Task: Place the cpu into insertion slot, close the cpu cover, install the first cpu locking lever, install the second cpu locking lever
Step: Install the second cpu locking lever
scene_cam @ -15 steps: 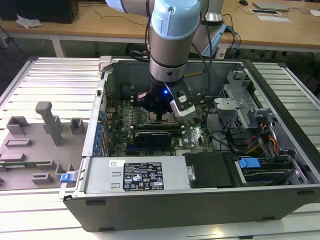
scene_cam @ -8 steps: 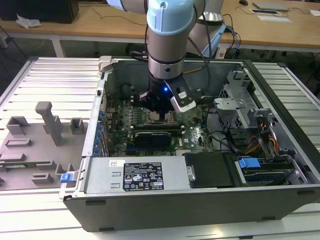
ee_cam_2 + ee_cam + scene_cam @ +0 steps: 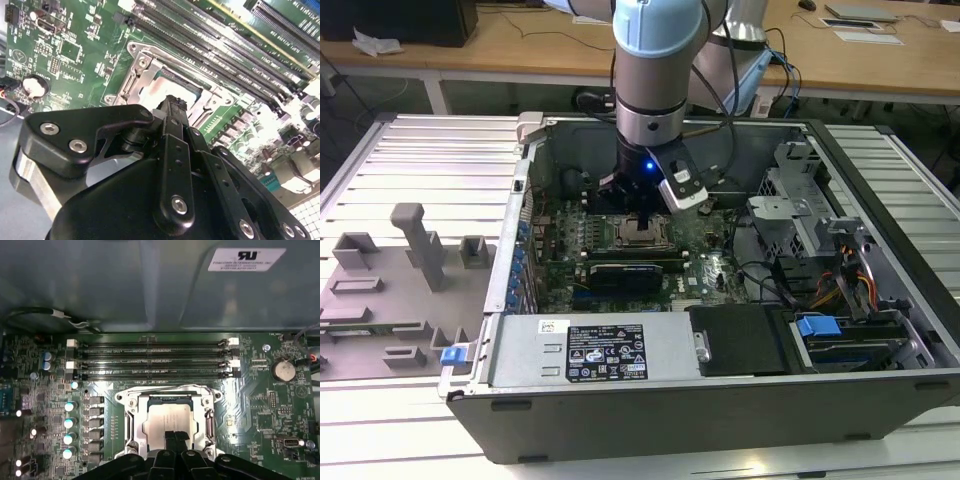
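Observation:
The cpu (image 3: 167,417) lies flat in the insertion slot (image 3: 624,236) on the green board, its dull silver top showing through a window. The cpu cover (image 3: 132,426), a silvery frame, appears to lie down around the chip; it also shows in the second wrist view as the cpu cover (image 3: 142,75). A thin wire lever (image 3: 170,386) runs along the socket's edge nearest the memory slots. My gripper (image 3: 174,439) hangs just over the chip's near edge with its black fingers together and nothing between them. The gripper (image 3: 175,104) and the gripper (image 3: 642,222) sit over the socket.
Long black memory slots (image 3: 150,360) run beside the socket, with a coin battery (image 3: 283,371) and a row of capacitors (image 3: 70,422) nearby. The open case holds a power supply box (image 3: 590,350) and a drive cage (image 3: 800,200). A grey fixture plate (image 3: 400,280) lies outside.

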### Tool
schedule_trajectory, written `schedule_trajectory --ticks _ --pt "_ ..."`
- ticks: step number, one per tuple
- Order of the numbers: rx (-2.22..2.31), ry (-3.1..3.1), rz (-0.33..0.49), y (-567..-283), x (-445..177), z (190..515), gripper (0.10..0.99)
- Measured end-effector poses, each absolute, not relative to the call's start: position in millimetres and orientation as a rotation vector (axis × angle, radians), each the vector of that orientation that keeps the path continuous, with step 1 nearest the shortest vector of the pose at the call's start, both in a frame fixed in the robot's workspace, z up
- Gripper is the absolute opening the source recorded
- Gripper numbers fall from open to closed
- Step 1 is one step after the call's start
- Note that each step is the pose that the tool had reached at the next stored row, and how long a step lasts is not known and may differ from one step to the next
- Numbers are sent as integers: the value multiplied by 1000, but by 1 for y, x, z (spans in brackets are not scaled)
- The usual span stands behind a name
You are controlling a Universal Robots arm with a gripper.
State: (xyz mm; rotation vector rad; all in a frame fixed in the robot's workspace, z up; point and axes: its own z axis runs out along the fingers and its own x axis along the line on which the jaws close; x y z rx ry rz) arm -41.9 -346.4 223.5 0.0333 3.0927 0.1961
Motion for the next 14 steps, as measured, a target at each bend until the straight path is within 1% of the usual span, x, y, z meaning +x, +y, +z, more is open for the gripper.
schedule_trajectory --ticks 4,14 --pt "33 3093 196 -346 -42 230 106" --pt "33 3093 196 -346 -42 232 106"
